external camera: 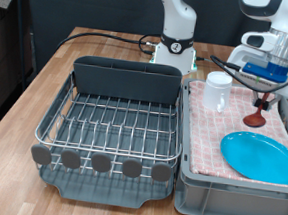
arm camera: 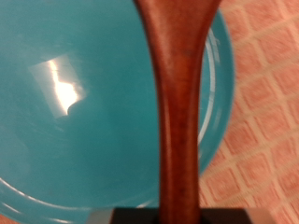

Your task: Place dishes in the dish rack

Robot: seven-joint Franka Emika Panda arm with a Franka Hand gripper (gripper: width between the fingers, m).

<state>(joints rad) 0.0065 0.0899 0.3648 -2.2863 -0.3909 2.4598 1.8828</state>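
Note:
My gripper is at the exterior view's upper right, above the bin, shut on the handle of the reddish-brown wooden spoon. The spoon hangs down with its bowl just over the pink cloth. In the wrist view the spoon handle runs up the middle, over the light-blue plate. The plate lies flat on the cloth at the bin's near right. The white cup stands upside down at the bin's far left. The dish rack, a silver wire grid on a dark grey tray, stands left of the bin with nothing in it.
The grey bin lined with pink checkered cloth sits close against the rack's right side. The rack's tall dark trough runs along its far edge. The robot base and cables stand behind, on the wooden table.

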